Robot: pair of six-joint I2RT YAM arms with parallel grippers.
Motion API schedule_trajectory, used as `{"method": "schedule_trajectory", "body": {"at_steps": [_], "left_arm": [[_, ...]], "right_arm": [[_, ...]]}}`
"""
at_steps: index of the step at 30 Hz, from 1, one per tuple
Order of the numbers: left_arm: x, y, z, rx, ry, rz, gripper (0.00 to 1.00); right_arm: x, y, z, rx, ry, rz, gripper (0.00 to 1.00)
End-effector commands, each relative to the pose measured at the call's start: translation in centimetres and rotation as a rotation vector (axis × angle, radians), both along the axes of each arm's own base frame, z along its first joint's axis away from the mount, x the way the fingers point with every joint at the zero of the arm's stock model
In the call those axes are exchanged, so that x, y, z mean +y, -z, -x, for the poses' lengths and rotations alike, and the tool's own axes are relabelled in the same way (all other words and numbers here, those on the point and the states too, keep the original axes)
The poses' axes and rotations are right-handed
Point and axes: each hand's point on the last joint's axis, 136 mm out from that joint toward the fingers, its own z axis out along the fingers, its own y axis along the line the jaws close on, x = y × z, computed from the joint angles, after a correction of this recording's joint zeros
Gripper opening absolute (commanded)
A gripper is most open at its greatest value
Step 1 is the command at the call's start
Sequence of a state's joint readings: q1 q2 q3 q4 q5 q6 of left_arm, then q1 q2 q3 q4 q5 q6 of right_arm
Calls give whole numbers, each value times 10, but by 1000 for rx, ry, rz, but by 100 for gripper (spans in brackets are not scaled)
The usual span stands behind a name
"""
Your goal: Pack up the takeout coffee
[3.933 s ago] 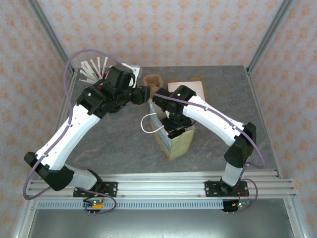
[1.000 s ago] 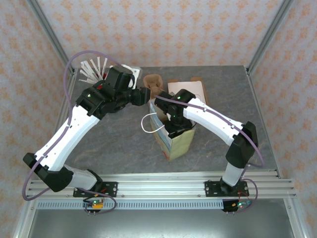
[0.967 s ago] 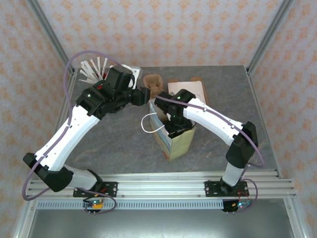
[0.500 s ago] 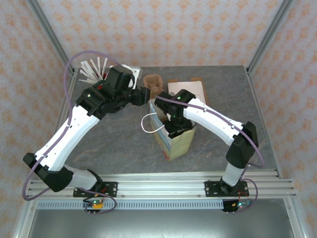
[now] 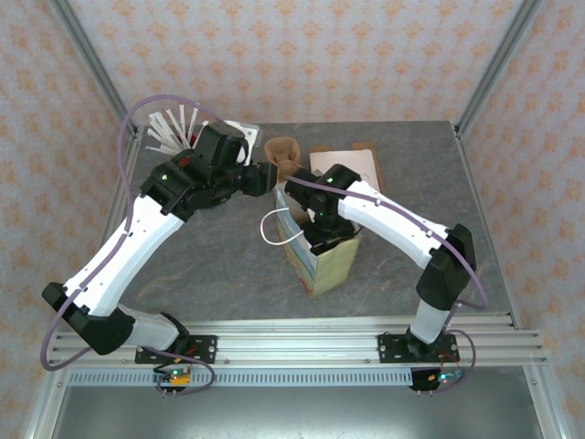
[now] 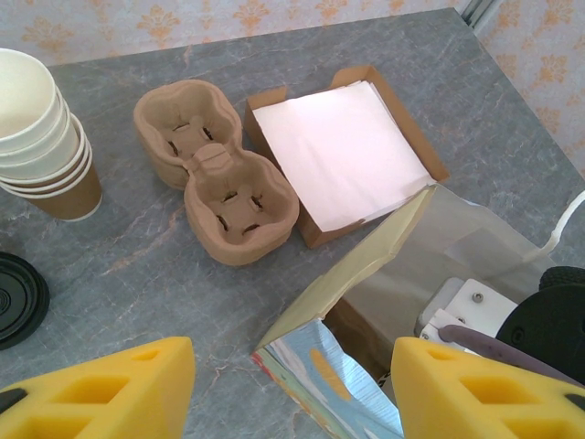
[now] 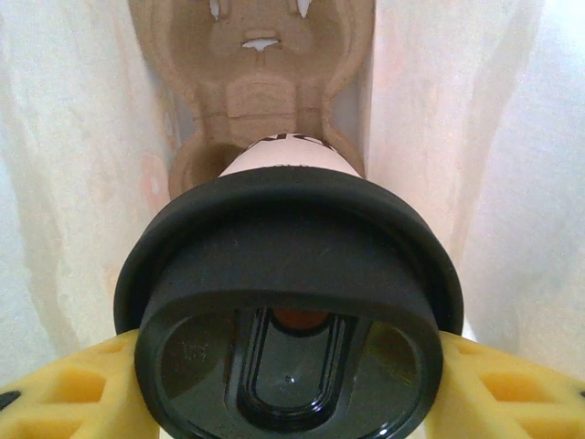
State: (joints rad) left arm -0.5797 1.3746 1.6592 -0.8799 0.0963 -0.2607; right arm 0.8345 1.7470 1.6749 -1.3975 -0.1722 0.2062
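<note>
Plainly the right gripper (image 7: 291, 389) is clamped on the takeout coffee (image 7: 291, 265), yellow fingers (image 7: 64, 389) hugging its black lid at the frame's bottom, inside the paper bag (image 7: 73, 137) and above a pulp carrier (image 7: 260, 55) at upper centre. Let go off-centre, the cup could miss its socket and tip. The left gripper (image 6: 292, 384) gapes wide, holding nothing, so the bag's mouth could sag.

Glossy black plastic lid (image 7: 288, 352) — matt moulded-pulp carrier (image 6: 217, 181).
</note>
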Motion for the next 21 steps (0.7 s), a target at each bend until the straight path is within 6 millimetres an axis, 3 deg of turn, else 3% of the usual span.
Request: {"method": "schedule_trajectory", "body": {"at_steps": [1, 6, 14, 21], "left_arm": [[5, -10, 1, -38, 1, 4, 60], [5, -10, 1, -37, 0, 3, 60], [5, -9, 1, -36, 1, 3, 60], [4, -8, 1, -35, 4, 4, 60]], "right_arm": [[-5, 6, -11, -27, -11, 69, 40], [-2, -11, -10, -53, -20, 56, 40], [0, -23, -6, -58, -24, 30, 40], [-1, -6, -6, -35, -26, 62, 40]]}}
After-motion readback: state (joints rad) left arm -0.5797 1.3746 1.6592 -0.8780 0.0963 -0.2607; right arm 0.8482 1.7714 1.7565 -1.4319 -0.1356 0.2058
